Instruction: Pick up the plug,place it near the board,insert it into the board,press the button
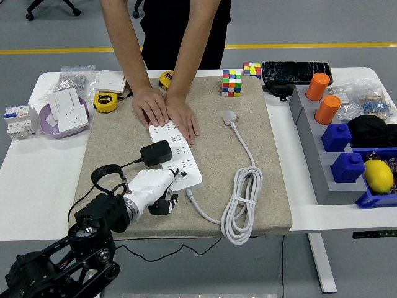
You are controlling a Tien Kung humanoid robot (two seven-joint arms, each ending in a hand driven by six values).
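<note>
The white power strip [178, 149] lies at an angle on the beige mat [267, 155]. A black plug [156, 153] sits on the strip's middle, and its black cable loops back toward my left arm. My white left hand [162, 200] rests at the strip's near end, just below the black plug. One dark fingertip is stretched out onto the strip's near end; the others are curled under and hold nothing. A person at the far side presses both hands [166, 112] flat on the strip's far end. My right arm is out of view.
The strip's own white plug [230, 117] and coiled white cable [240, 208] lie on the mat's right half. Two puzzle cubes [232, 82], tape measures [106, 102] and a purple bowl of sockets [64, 115] stand at the back. Grey and blue bins [319, 167] line the right.
</note>
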